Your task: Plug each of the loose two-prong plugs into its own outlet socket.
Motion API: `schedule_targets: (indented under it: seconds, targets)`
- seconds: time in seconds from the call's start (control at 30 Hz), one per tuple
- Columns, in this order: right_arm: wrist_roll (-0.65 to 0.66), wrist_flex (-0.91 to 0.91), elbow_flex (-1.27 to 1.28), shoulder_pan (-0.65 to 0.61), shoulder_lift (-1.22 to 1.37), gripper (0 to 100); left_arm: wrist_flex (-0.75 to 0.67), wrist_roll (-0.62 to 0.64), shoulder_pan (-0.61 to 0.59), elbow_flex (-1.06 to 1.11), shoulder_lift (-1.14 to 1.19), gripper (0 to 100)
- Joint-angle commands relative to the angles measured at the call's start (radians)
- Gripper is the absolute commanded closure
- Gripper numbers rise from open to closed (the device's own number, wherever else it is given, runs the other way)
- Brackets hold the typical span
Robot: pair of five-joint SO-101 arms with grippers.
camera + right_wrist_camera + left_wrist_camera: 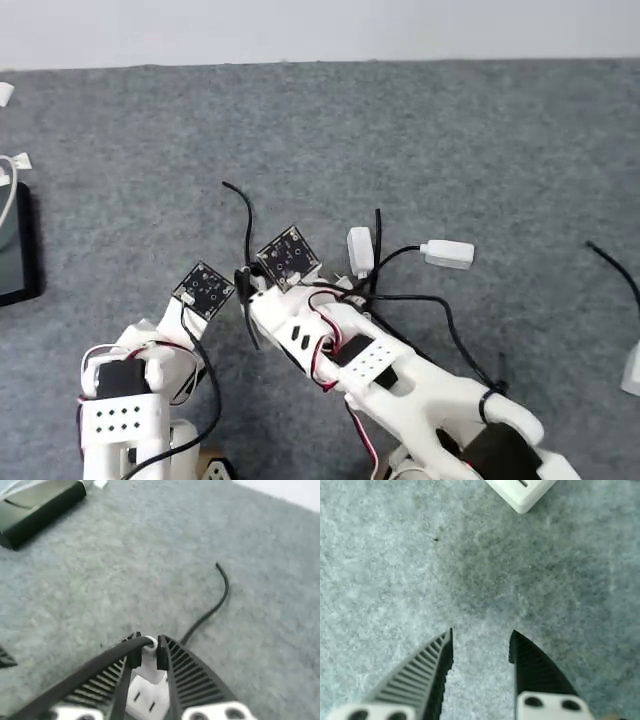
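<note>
"The white plastic two-prong plug (145,692) is sitting where, exactly?"

"Inside the right gripper (148,647). The black ribbed fingers (192,677) are clenching on either side of the plug's narrow neck. The plug's broader body is lying back between them, nearer the wrist. A thick black cord (85,674) is running up to that neck. Two short dark marks are showing on the plug's face. Prongs or slots, I cannot tell, and I cannot tell whether the plug is touching the grey felt tabletop (450,130)."

"And the other arm?"

"The left gripper (480,637) is hanging off to one side of the plug, its fingers partly open and grasping nothing. The white block with a dark slit (522,492) showing ahead of it is the plug in the right gripper. Two more white corded pieces (360,250) (447,253) are lying near the plug, on the side away from the left gripper. A thin black cable (212,607) is trailing loose just beyond the plug."

"So how should this step be going?"

"I'd be squeezing the neck itself, not the cord alone, so the plug isn't swivelling. I'd be squaring its face to the slots before pushing, then pressing straight in. I'd also be watching that no cord near the plug is snagging. The free gripper could be bracing the socket so it isn't sliding away from the plug."
</note>
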Motion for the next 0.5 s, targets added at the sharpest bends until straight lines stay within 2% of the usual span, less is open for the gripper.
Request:
schedule_targets:
  seconds: [0.0,0.47]
  targets:
    - [0.049,-0.028,-0.061,0.025,0.005,99.1,0.011,0.009,-0.002,-0.005,-0.011,88]
    - [0.077,-0.024,-0.071,0.041,0.008,99.1,0.009,0.009,0.0,-0.001,-0.012,88]
